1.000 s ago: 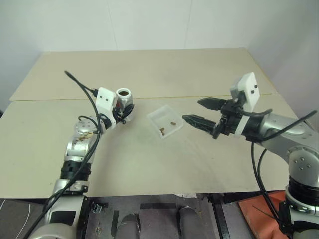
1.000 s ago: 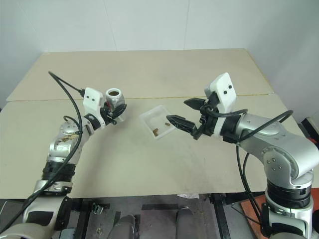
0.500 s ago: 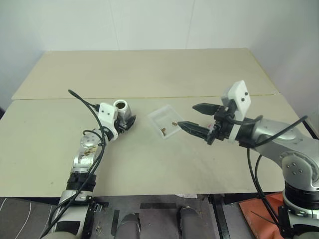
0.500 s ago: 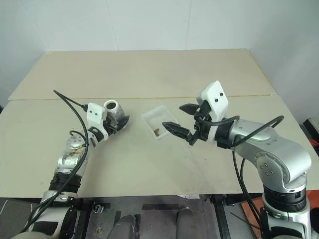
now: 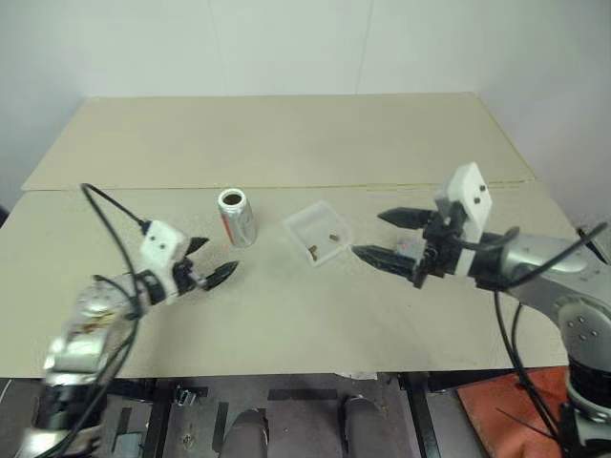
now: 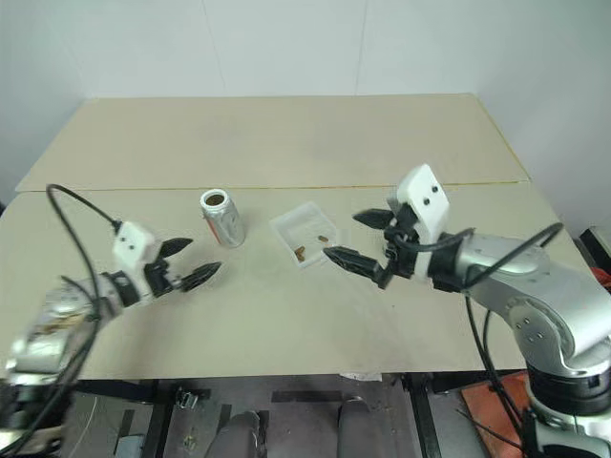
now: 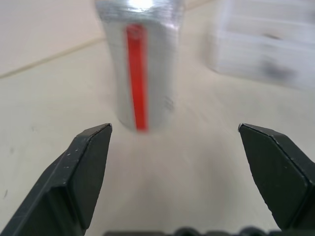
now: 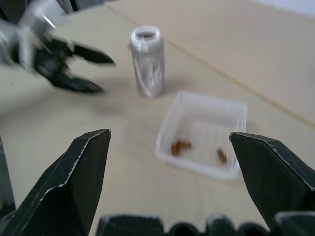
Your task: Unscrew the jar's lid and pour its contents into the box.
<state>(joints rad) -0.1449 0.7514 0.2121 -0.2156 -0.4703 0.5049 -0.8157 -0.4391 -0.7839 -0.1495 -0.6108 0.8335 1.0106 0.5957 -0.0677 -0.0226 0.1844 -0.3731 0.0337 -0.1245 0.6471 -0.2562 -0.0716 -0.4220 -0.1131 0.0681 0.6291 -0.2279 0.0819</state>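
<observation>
Pincers, left [image 5: 212, 260] and right [image 5: 384, 237], gape empty; jar [image 5: 234, 217] stands lidless, and a stray sweep could topple it.

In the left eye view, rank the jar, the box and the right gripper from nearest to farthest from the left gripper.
1. The jar, upright on the table just beyond the left gripper.
2. The box, mid-table, past the jar.
3. The right gripper, open, on the box's far side.

Upright jar [image 7: 142, 64], open end effector [image 7: 174, 184], perhaps box [image 7: 268, 49]
</observation>
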